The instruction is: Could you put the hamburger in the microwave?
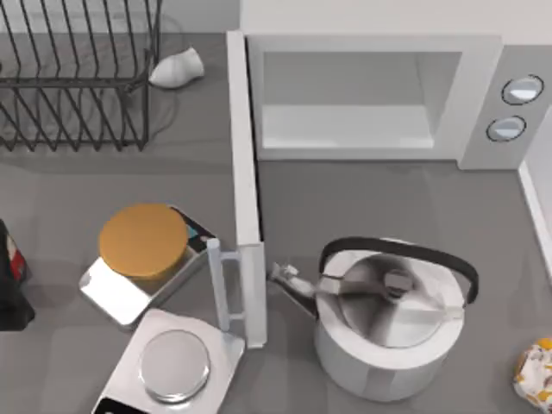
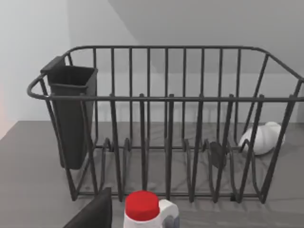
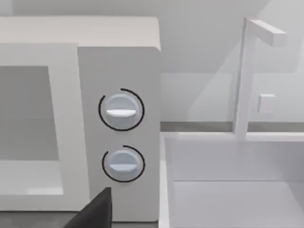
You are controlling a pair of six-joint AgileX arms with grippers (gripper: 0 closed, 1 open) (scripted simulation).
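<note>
The small mottled yellow-orange and white hamburger (image 1: 536, 373) lies at the table's four o'clock edge, just right of the silver kettle (image 1: 390, 336). The large white microwave (image 1: 371, 99) stands at one o'clock, its side-hinged door (image 1: 247, 198) swung fully open (cavity bare). Whether either gripper's fingers are apart, I cannot tell.
</note>
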